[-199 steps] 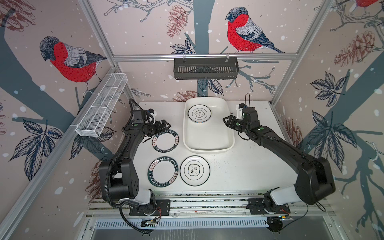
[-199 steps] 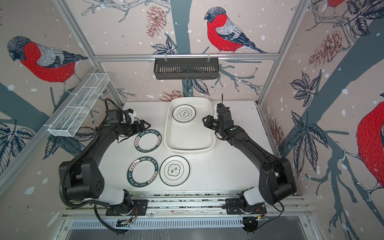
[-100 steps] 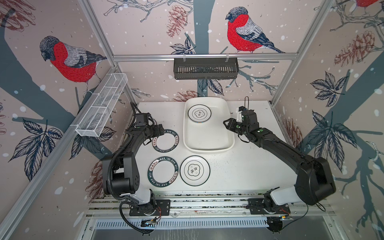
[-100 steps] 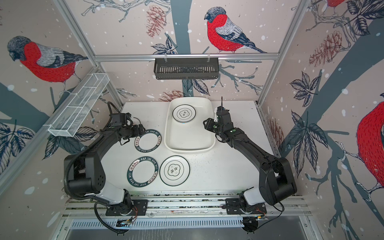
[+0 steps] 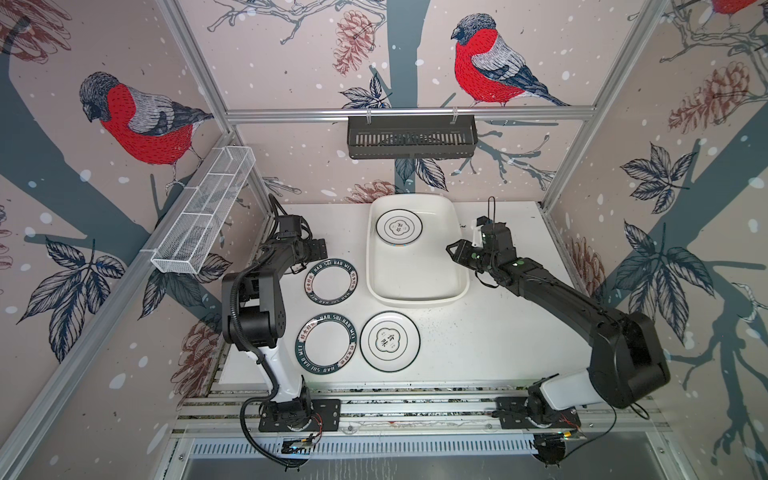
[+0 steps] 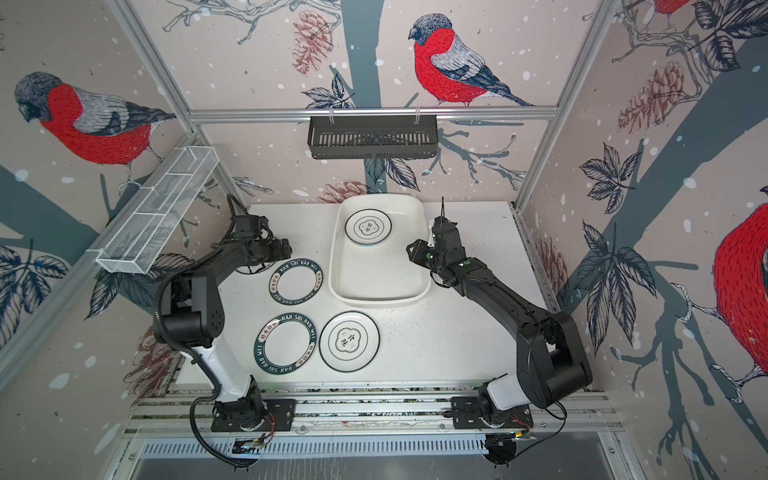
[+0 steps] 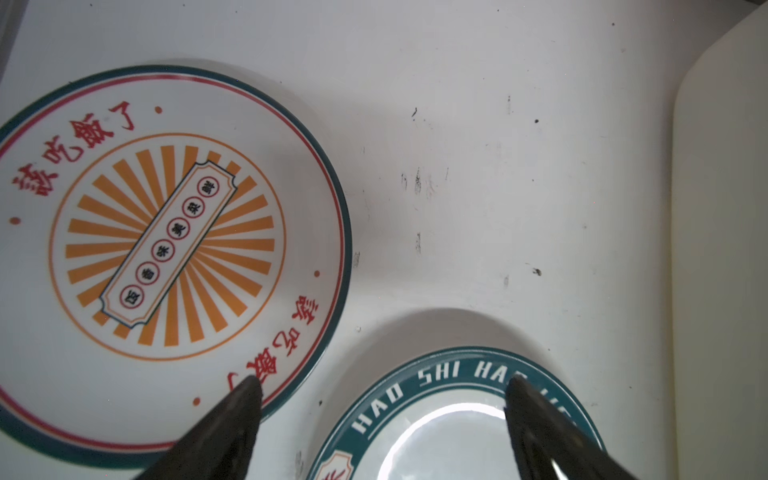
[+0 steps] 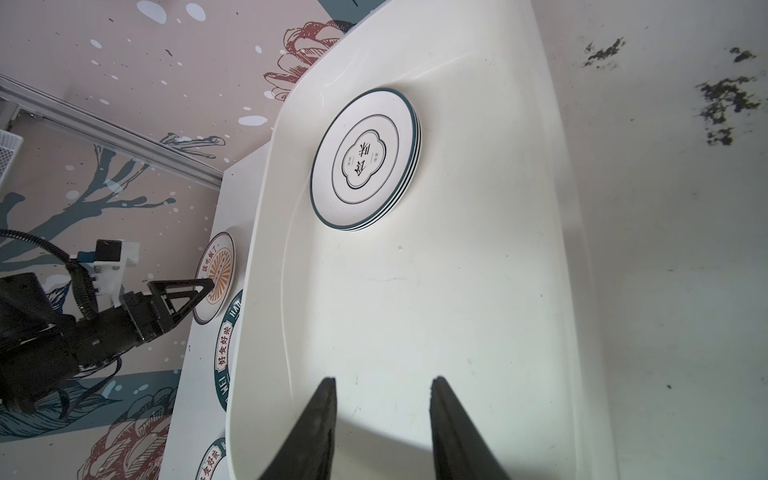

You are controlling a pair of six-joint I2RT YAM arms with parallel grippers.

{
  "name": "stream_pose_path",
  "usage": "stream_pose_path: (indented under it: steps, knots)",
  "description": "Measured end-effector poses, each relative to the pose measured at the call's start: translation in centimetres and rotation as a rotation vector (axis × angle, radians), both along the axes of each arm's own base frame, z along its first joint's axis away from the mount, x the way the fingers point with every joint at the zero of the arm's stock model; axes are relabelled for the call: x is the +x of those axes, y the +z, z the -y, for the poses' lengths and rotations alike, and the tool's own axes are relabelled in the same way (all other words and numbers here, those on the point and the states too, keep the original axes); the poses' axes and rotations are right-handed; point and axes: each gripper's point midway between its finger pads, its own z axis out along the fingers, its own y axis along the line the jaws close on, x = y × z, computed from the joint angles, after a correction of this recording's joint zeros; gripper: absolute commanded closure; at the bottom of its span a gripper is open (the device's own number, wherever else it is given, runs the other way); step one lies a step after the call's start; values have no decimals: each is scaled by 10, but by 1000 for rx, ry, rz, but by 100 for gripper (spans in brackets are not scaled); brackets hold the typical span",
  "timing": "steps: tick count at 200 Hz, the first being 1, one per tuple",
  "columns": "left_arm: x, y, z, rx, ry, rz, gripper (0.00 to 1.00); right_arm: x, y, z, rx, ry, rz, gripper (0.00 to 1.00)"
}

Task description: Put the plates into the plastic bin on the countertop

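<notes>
- Left wrist view: the sunburst plate (image 7: 170,245) lies flat on the table (image 7: 519,187). It is just beside a lettered plate (image 7: 436,415), with a gap between their rims, and the bin (image 7: 723,249) stands a little further off.
- The left tool (image 7: 382,381) hangs above that gap, empty, with its jaws spread wide. One fingertip is over the sunburst plate's rim and one is over the lettered plate's rim.
- In both top views the bin sits at the back middle of the table. A short stack of plates (image 5: 399,227), an emblem plate on top, lies at the end away from the arms' bases, and most of the bin's floor is bare.
- Two more plates lie side by side near the table's front edge, close in front of the bin: the front lettered plate (image 5: 326,344) and the front emblem plate (image 5: 390,340).
- The right tool (image 8: 383,381) is partly open and holds nothing. It is poised over the right side of the bin, apart from the stack.
- The step in hand looks like the left arm's approach for the next pick. With the jaws straddling both rims, I cannot tell which plate it is after.
- The next move calls for settling on one rim, coming down so that thin edge sits between the fingers, closing firmly, and lifting clear before swinging to the bin.
- The right tool may be in the way there, so the bare floor on the bin's left looks the safer spot.
</notes>
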Motion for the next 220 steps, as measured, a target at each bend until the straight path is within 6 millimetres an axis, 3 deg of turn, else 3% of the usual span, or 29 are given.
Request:
stream_pose_path:
  steps: [71, 88, 165, 220]
  knots:
    - [22, -28, -2, -3, -7, -44, 9, 3, 3, 1, 1, -5, 6, 61]
    - [24, -29, -3, 0, -5, -45, 5, 4, 2, 1, 0, -8, 4, 61]
    - [47, -38, -18, 57, 38, -42, 5, 7, -3, 4, -4, -16, -5, 61]
    - [62, -46, -17, 45, 35, -42, 6, 11, -4, 6, -4, -23, -5, 61]
